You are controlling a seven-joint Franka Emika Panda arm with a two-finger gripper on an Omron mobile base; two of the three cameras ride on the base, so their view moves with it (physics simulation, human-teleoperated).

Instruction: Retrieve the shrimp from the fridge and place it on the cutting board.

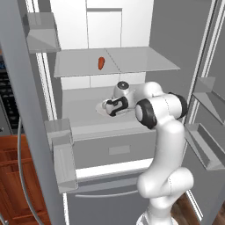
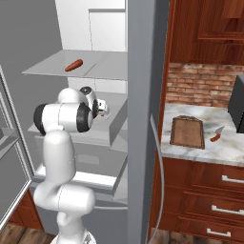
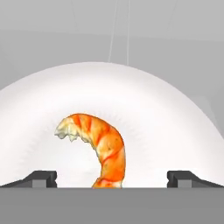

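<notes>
The gripper (image 3: 112, 177) hangs just above the shrimp (image 3: 98, 146) on its white plate (image 3: 175, 118), fingers wide apart, ready to grab it.

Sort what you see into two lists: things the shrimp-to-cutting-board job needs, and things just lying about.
Needed:
shrimp on the white plate
fridge
cutting board
gripper, open

Lying about:
red-orange oblong item on the upper shelf
knife
dark appliance on the counter

orange pale-streaked shrimp (image 3: 103, 148), white plate (image 3: 175, 127)
</notes>
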